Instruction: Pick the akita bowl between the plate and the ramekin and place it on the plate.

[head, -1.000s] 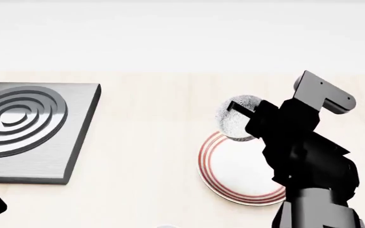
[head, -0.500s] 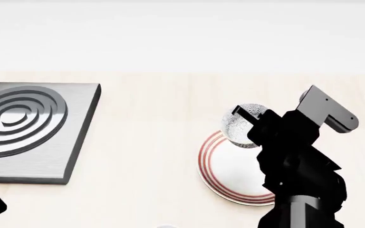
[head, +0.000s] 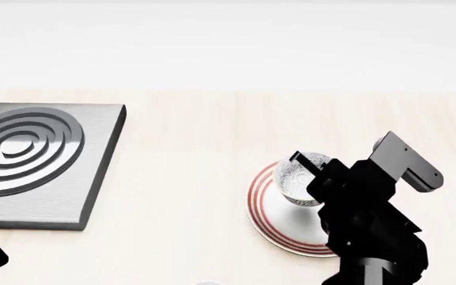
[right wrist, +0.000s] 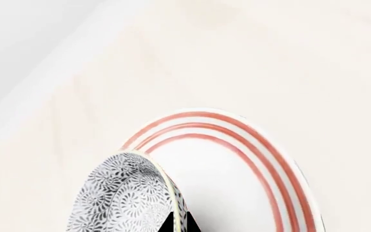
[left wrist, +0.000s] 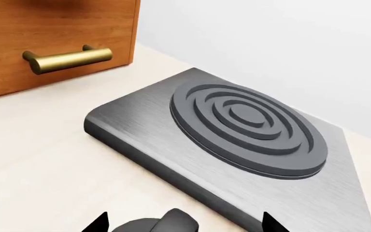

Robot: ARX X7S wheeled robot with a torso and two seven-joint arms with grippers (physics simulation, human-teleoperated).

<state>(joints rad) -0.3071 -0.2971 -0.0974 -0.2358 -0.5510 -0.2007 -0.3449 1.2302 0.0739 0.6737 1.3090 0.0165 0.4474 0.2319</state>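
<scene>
Akita bowl [head: 298, 178] hangs over the plate [head: 272, 214] far-left part, wall pinched in my right fingers [right wrist: 172, 224]. Risk: releasing here lets it sit off-centre on the plate.

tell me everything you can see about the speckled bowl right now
The bowl is small, round and deep, with a dense grey-and-white flowery speckle outside, a pale inside and a thin light rim; it looks like glazed ceramic. The right gripper pinches its rim, one dark finger over the edge. It sits over the far-left part of the red-ringed plate, tilted in the wrist view. Whether it rests on the plate cannot be told.
</scene>
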